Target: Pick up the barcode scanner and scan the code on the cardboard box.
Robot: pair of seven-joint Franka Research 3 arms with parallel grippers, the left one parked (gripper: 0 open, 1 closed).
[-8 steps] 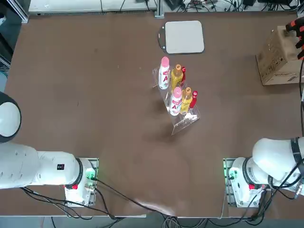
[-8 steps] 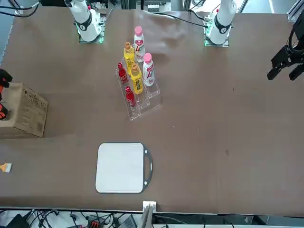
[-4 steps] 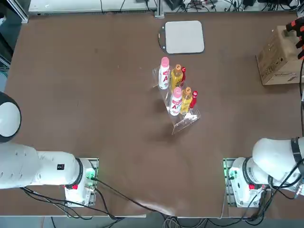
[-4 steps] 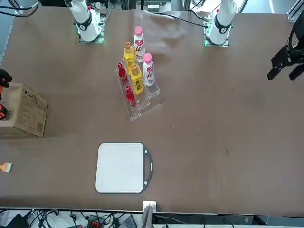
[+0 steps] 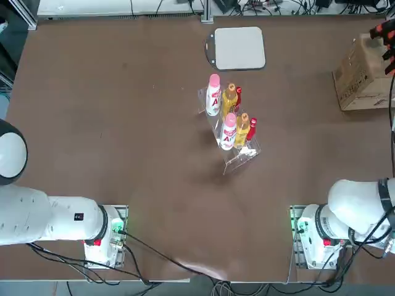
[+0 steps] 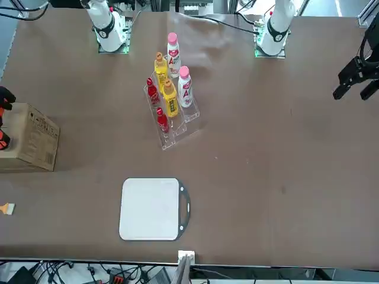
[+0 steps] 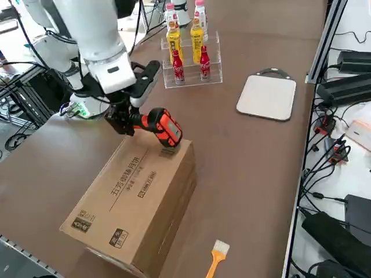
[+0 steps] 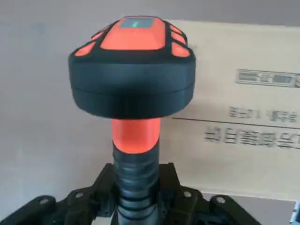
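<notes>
The right hand [image 7: 128, 120] grips the barcode scanner [image 7: 159, 126] just above the cardboard box [image 7: 136, 202], slightly farther out than before.

The cardboard box [image 7: 136, 205] carries black Chinese characters printed along its top face, and small printed marks near one end; these are too small to read.

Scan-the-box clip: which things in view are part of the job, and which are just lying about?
In the job:
- barcode scanner, held over the box
- cardboard box
- right gripper, shut on the scanner's handle

Lying about:
- bottles in a clear rack
- grey pad
- small brush beside the box
</notes>
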